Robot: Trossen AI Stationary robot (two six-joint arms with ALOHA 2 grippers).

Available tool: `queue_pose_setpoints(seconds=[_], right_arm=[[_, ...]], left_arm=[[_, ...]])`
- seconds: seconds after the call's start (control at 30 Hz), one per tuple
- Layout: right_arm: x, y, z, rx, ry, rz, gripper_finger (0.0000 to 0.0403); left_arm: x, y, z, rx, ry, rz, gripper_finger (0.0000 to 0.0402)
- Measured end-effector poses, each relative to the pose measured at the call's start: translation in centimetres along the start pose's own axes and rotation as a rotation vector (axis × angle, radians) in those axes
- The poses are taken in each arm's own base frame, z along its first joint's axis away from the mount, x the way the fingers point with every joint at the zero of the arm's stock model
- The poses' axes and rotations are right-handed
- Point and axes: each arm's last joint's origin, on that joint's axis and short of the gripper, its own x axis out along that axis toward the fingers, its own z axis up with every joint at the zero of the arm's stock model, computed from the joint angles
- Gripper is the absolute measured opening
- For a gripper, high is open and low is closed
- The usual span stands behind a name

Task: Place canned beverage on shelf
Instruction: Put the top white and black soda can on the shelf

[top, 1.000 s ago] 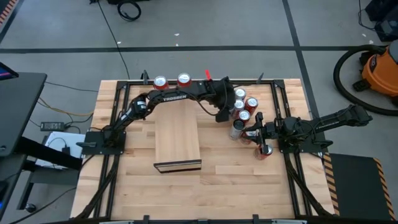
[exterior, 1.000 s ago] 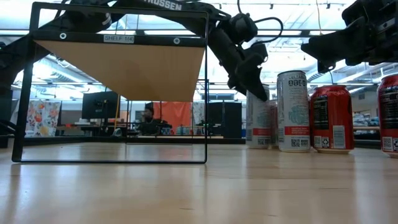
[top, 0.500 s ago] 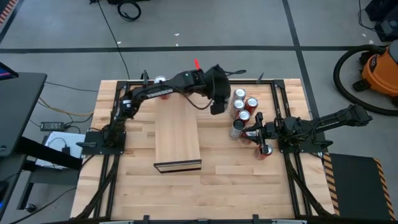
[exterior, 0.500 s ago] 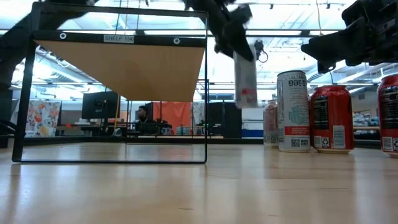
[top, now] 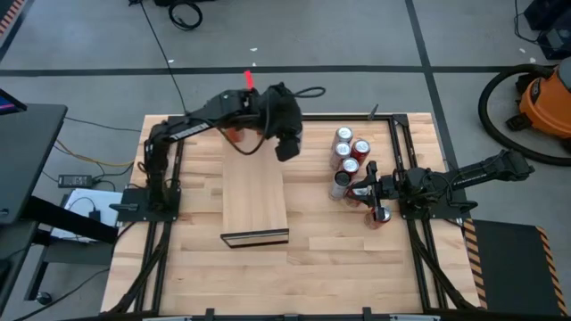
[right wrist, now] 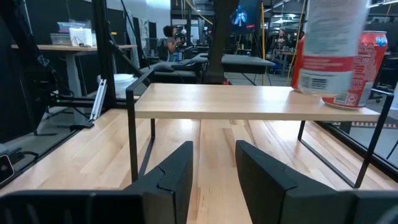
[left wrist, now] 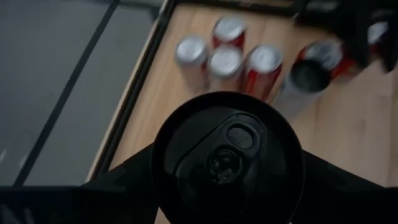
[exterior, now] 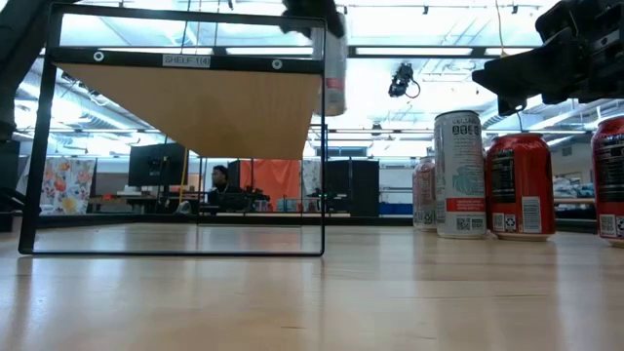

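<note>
My left gripper (top: 287,144) is shut on a white beverage can (exterior: 334,73), held high beside the far right corner of the shelf (top: 254,192). The shelf is a pale wood slab on a thin black frame (exterior: 190,97). In the left wrist view the can's dark top (left wrist: 227,158) fills the middle, with a dark finger on either side. My right gripper (top: 361,190) waits level at the table's right. Its fingers (right wrist: 214,165) stand a little apart with nothing between them, pointing at the shelf (right wrist: 249,99). My left gripper pinches the can between its two fingers (left wrist: 127,180), on opposite sides of the wall just under the top rim (left wrist: 157,168). The fingers come slanting down from above. The can hangs upright below them, clear of table and shelf (right wrist: 333,37).
Several red and silver cans (top: 348,153) stand in a cluster at the table's far right (exterior: 487,175), close to my right gripper. One more can (top: 382,217) stands near it. A red can (right wrist: 367,62) shows at the shelf's far end. Bare tabletop (top: 339,259) lies near the front edge.
My left gripper has risen from the can cluster with the white can and carried it toward the table's left, up to the shelf's far right corner. The can has been lifted clear of the table and stays upright.
</note>
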Motion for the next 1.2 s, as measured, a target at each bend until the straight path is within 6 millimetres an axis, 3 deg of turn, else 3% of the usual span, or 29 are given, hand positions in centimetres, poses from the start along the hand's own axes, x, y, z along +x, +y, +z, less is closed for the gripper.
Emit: queue_pose_setpoints(seconds=[0.2,0.43,0.73,0.93,1.1,1.2], right_arm=[[0.0,0.0,0.0,0.0,0.001,0.001,0.013],[0.0,0.1,0.0,0.008,-0.001,0.027,0.013],[0.0,0.1,0.0,0.008,0.0,0.04,0.013],[0.0,0.1,0.0,0.012,-0.004,0.046,0.013],[0.0,0.2,0.0,0.015,-0.004,0.05,0.013],[0.0,0.1,0.1,0.011,-0.013,0.049,0.013]], left_arm=[[-2.7,-1.1,-1.7,-0.062,0.104,0.133,0.0258],[-4.4,-3.0,-3.0,-0.049,0.161,0.237,0.0258],[-8.1,-2.9,-3.6,-0.109,0.08,0.275,0.0258],[-8.4,-3.1,-3.9,-0.116,0.077,0.309,0.0258],[-6.2,-4.1,-5.0,-0.054,0.077,0.328,0.0258],[-6.3,-3.5,-5.8,-0.085,0.039,0.302,0.0258]])
